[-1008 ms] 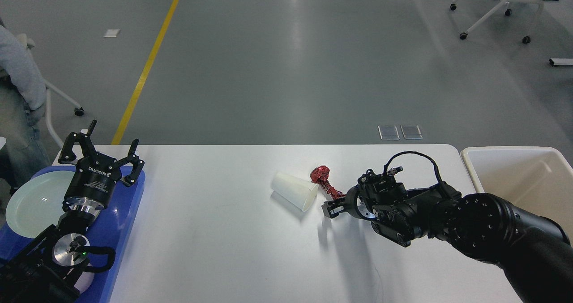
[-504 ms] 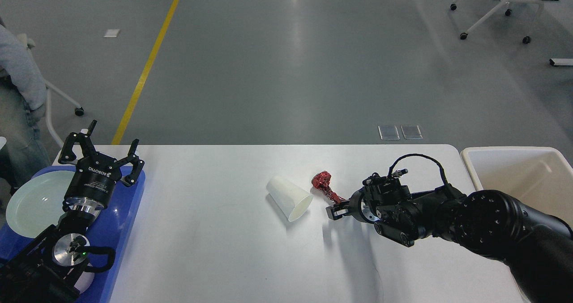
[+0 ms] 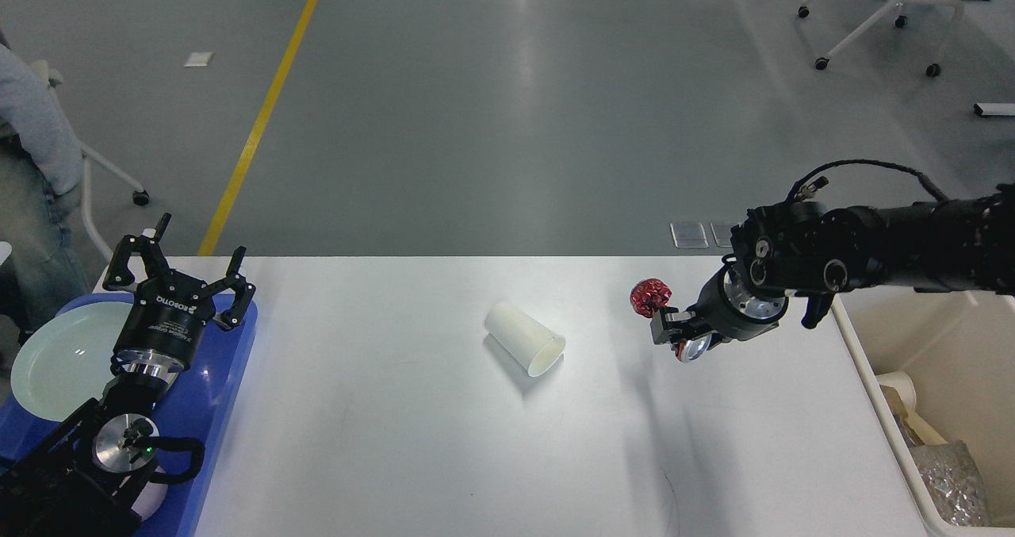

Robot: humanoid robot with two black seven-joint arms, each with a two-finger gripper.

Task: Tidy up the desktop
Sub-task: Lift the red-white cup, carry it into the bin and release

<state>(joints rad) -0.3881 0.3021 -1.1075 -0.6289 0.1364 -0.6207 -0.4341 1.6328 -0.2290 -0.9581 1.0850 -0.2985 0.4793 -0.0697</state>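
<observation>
A wide white desktop (image 3: 396, 442), smooth and plain with rounded far corners, is being viewed from above and is filling the lower half of the head view. Near its middle, a white paper cup (image 3: 525, 338) is lying on its side, a tapered cylinder with its open mouth turned toward the viewer and to the right.

The right arm is being held out from the right edge, above the table's far right part. Its gripper (image 3: 664, 319) is being kept closed on a crumpled red drink can (image 3: 651, 297), a shiny, wrinkled shape whose twisted middle is pinched between the dark fingers. The can is being held clear of the surface, well apart from the cup.

Just beside the table's right edge, a cream rectangular bin (image 3: 868, 378) with smooth plastic walls is being shown; a crinkled silver bag (image 3: 947, 477) and pale scraps are lying inside.

At the left, a glossy blue plastic tray (image 3: 208, 418) is carrying a round pale green plate (image 3: 55, 362). The left gripper (image 3: 181, 269) is being held above the tray with its black, jointed fingers spread wide apart and nothing between them.

Beyond the table, a grey polished floor with a yellow line (image 3: 262, 116) is being shown.
</observation>
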